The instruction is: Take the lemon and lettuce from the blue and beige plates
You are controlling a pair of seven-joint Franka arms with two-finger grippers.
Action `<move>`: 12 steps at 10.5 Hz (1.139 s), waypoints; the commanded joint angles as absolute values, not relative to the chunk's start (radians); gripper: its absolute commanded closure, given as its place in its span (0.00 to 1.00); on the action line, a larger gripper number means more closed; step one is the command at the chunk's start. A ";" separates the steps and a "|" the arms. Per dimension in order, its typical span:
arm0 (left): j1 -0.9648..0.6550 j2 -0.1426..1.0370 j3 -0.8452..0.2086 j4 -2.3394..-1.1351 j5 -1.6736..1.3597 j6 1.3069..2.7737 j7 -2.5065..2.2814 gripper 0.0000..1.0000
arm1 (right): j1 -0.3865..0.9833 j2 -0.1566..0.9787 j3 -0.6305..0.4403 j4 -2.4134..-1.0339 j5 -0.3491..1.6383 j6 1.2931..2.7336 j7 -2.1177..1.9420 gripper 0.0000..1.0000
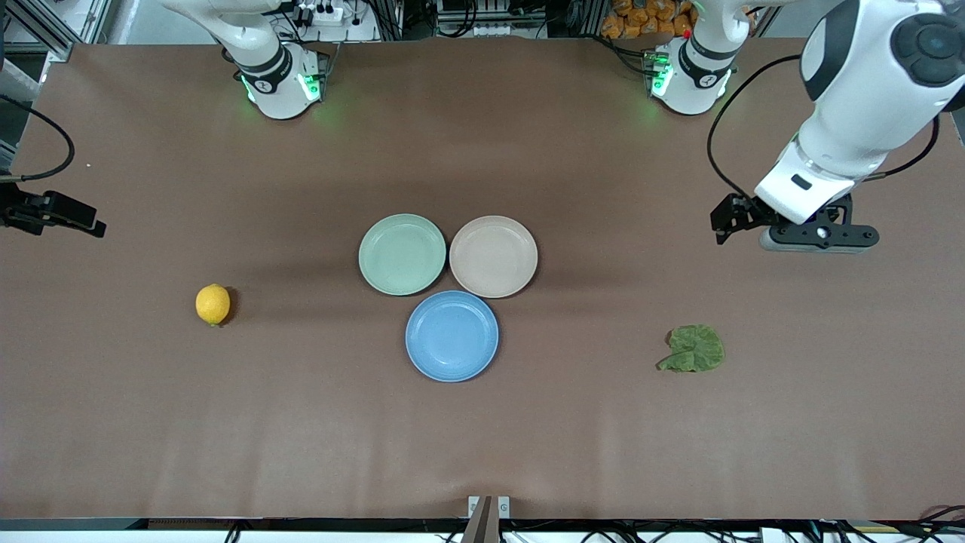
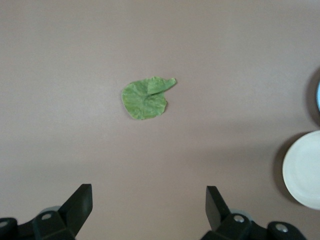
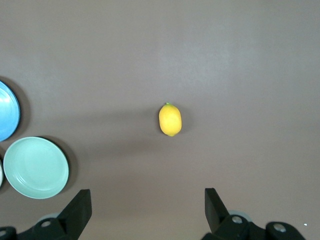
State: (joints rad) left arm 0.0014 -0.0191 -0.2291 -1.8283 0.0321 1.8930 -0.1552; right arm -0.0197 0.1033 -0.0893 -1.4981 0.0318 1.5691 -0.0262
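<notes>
The lemon (image 1: 212,304) lies on the bare table toward the right arm's end, not on a plate; it also shows in the right wrist view (image 3: 170,119). The lettuce (image 1: 692,349) lies flat on the table toward the left arm's end and shows in the left wrist view (image 2: 146,97). The blue plate (image 1: 451,335) and the beige plate (image 1: 493,256) are empty at mid-table. My left gripper (image 2: 149,197) is open and empty, up over bare table beside the lettuce; it shows in the front view (image 1: 818,236). My right gripper (image 3: 147,197) is open and empty, up over bare table beside the lemon.
An empty mint-green plate (image 1: 402,254) touches the beige plate and sits just farther from the front camera than the blue one. Only a black part of the right hand (image 1: 53,213) shows at the front view's edge. The brown table (image 1: 482,437) runs wide around everything.
</notes>
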 commanded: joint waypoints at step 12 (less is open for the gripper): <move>0.020 -0.022 -0.229 -1.592 0.008 1.618 -0.132 0.00 | 0.002 0.109 -0.072 -1.410 -0.077 1.555 0.052 0.00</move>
